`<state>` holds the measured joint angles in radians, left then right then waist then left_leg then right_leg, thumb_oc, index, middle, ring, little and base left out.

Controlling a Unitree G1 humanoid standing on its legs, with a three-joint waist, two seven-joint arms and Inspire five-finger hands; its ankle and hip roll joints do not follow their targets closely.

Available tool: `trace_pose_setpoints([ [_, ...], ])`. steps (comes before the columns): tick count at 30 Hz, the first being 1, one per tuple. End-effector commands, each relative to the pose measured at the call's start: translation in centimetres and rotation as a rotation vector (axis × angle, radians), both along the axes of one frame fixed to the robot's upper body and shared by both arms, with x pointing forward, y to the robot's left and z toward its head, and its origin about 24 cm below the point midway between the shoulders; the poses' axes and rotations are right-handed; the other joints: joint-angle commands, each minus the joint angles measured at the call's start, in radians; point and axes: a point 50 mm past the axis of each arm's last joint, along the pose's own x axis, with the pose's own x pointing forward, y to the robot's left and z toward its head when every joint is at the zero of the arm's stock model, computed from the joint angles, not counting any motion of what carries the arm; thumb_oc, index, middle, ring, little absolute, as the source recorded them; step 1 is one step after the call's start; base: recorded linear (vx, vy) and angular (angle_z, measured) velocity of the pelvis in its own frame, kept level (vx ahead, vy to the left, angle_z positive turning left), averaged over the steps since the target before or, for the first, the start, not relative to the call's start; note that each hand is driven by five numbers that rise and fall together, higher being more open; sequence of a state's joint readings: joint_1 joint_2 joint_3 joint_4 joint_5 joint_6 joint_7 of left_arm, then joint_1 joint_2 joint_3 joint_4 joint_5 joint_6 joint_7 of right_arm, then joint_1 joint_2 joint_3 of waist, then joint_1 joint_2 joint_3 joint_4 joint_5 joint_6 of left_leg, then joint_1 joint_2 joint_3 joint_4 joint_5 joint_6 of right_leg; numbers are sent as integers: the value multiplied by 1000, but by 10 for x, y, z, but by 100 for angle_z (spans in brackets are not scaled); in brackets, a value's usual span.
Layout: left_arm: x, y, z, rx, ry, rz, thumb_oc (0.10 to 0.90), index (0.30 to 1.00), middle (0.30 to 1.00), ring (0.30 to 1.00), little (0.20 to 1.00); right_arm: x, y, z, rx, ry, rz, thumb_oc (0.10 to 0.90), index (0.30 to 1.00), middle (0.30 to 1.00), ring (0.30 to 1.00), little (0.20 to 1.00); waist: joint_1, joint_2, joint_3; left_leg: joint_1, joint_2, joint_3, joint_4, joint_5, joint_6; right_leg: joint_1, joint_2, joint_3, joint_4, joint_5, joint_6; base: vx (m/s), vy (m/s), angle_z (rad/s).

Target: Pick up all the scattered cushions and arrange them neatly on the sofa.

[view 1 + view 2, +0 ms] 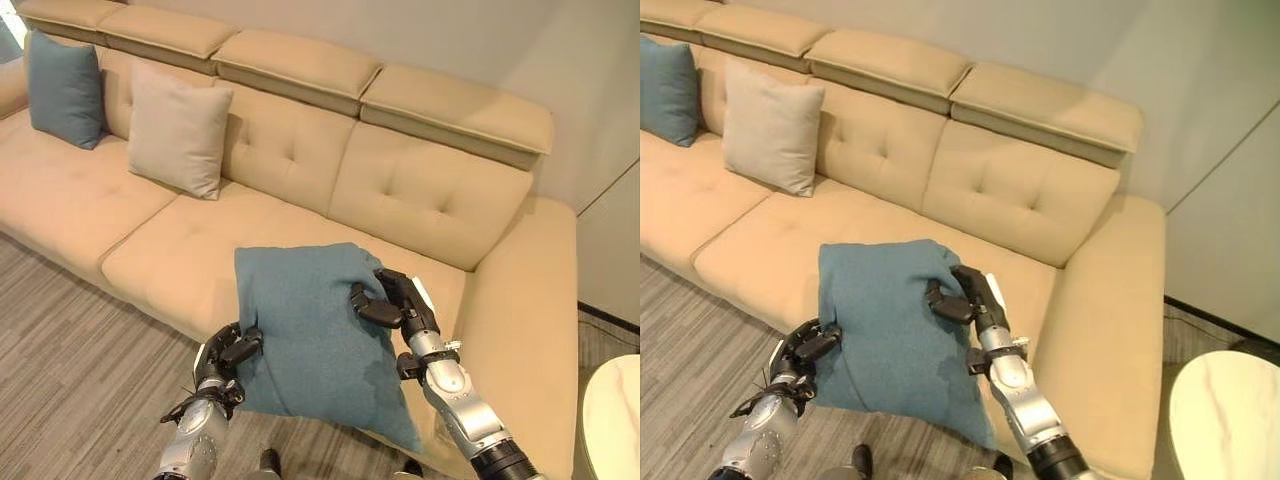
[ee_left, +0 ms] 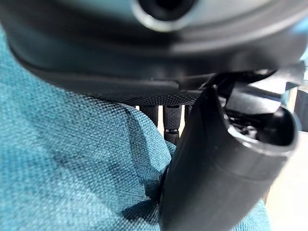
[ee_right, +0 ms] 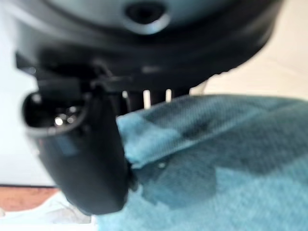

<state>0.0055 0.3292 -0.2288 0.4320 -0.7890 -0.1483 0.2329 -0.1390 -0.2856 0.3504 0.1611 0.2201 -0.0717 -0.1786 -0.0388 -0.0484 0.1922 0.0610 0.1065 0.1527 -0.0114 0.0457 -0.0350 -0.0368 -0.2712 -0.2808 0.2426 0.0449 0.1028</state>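
Beige sofa [image 1: 420, 200] carries a blue cushion [image 1: 62, 88] and beige cushion [image 1: 178, 130]. My left hand [image 1: 232, 352] and right hand [image 1: 388, 300] each grip a teal cushion [image 1: 315, 335] above its seat.

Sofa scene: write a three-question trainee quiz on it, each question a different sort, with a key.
1. True or false: the teal cushion held before the sofa is pinched by both the left robot hand and the right robot hand.
2. How many cushions already lean on the sofa's backrest?
3. Which one stands nearer the held cushion? A) the beige cushion B) the second teal cushion C) a red cushion

Key:
1. True
2. Two
3. A
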Motion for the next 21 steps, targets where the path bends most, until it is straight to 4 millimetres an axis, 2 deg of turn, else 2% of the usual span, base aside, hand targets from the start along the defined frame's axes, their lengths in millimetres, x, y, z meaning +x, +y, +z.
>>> trace_pose_setpoints([
  [1,68,-103,118,-122,-595,-361,400,300,300,300,300,15,57,81,159,-357,237,400,300,300,300,300,6,27,-77,90,-72,82,-13,-153,13,-14,89,-159,-38,-68,1,156,152,-36],
  [2,71,-101,122,-124,-608,-344,400,300,300,300,300,17,60,83,160,-359,249,400,300,300,300,300,8,34,-78,111,-73,85,-10,-180,9,-39,107,-212,-16,-94,6,49,37,-43],
  [3,71,-101,122,-124,-608,-343,400,300,300,300,300,17,60,83,160,-359,249,400,300,300,300,300,8,34,-78,111,-73,85,-9,-180,9,-39,107,-212,-16,-94,6,167,111,-32],
  [4,74,-98,129,-131,-631,-310,400,300,300,300,300,18,66,84,150,-366,271,400,300,300,300,300,10,29,-74,125,-89,105,23,-211,8,-76,94,-339,-22,-76,12,120,16,-19],
  [5,76,-98,132,-114,-635,-319,400,300,300,300,300,17,65,86,142,-378,267,400,300,300,300,300,7,16,-83,121,-96,111,62,-239,13,-39,108,-355,-103,-84,-3,242,-31,-9],
  [6,77,-95,127,-107,-619,-303,400,300,300,300,300,18,68,87,155,-371,274,400,300,300,300,300,4,2,-88,83,-84,127,223,-235,-23,4,140,-305,-140,-100,-36,234,-140,-14],
  [7,77,-91,126,-109,-621,-286,400,300,300,300,300,19,67,88,151,-377,274,400,300,300,300,300,9,-4,-87,48,-60,148,342,-203,-60,33,147,-296,-157,-103,-45,183,-101,-6],
  [8,78,-91,126,-109,-622,-286,400,300,300,300,300,19,68,88,151,-378,274,400,300,300,300,300,10,-3,-86,42,-54,149,355,-208,-64,33,152,-294,-159,-103,-48,128,-108,-30],
  [9,78,-85,124,-104,-612,-267,400,300,300,300,300,20,68,89,146,-378,274,400,300,300,300,300,22,-5,-78,4,-8,162,477,-133,-121,57,171,-267,-165,-118,-69,106,-115,-56],
  [10,79,-79,121,-87,-601,-239,400,300,300,300,300,21,68,88,155,-370,271,400,300,300,300,300,38,-4,-69,-25,15,154,582,-76,-154,81,188,-235,-171,-134,-91,126,-121,-77],
  [11,79,-74,120,-70,-592,-215,400,300,300,300,300,23,68,87,156,-362,268,400,300,300,300,300,52,-5,-63,-55,22,132,630,-56,-158,95,197,-211,-177,-139,-101,43,-21,-94],
  [12,83,-66,124,-35,-600,-178,400,300,300,300,300,26,69,88,144,-355,285,400,300,300,300,300,66,-5,-59,-95,43,120,609,-51,-119,105,188,-184,-188,-127,-104,40,97,-66],
  [13,85,-62,126,-34,-606,-154,400,300,300,300,300,28,71,89,116,-358,303,400,300,300,300,300,71,3,-64,-88,73,109,544,-58,-108,114,184,-170,-192,-132,-96,26,114,-126],
  [14,85,-62,126,-34,-607,-154,400,300,300,300,300,28,71,89,115,-359,303,400,300,300,300,300,73,3,-61,-83,73,112,542,-58,-108,117,184,-168,-193,-132,-96,84,116,-99],
  [15,84,-60,125,-46,-607,-141,400,300,300,300,300,29,71,89,93,-357,313,400,300,300,300,300,75,8,-67,-61,89,100,470,-68,-94,122,182,-158,-197,-133,-91,164,185,-124],
  [16,83,-53,125,-39,-606,-109,400,300,300,300,300,32,71,88,36,-356,329,400,300,300,300,300,88,16,-81,-37,121,37,267,-41,-77,127,185,-109,-195,-140,-73,166,184,-55],
  [17,83,-53,125,-39,-606,-109,400,300,300,300,300,32,71,88,36,-356,329,400,300,300,300,300,89,15,-80,-31,120,40,260,-38,-77,129,184,-108,-194,-141,-73,172,188,-61],
  [18,83,-49,124,-33,-604,-95,400,300,300,300,300,35,71,86,15,-349,332,400,300,300,300,300,94,24,-88,-21,130,-2,152,-19,-77,130,191,-87,-194,-146,-67,111,104,-62],
  [19,83,-43,124,-11,-602,-82,400,300,300,300,300,39,72,88,-4,-352,335,400,300,300,300,300,100,34,-95,-13,140,-41,64,21,-85,135,202,-64,-197,-149,-65,243,191,-76],
  [20,89,-35,126,48,-593,-82,400,300,300,300,300,47,68,92,-82,-370,329,400,300,300,300,300,109,48,-99,-51,156,-72,-13,87,-110,172,213,-44,-216,-155,-57,241,169,-91],
  [21,94,-30,133,85,-606,-76,400,300,300,300,300,51,66,97,-123,-394,326,400,300,300,300,300,109,54,-95,-63,160,-64,-27,97,-118,194,212,-41,-226,-158,-54,181,116,-75],
])
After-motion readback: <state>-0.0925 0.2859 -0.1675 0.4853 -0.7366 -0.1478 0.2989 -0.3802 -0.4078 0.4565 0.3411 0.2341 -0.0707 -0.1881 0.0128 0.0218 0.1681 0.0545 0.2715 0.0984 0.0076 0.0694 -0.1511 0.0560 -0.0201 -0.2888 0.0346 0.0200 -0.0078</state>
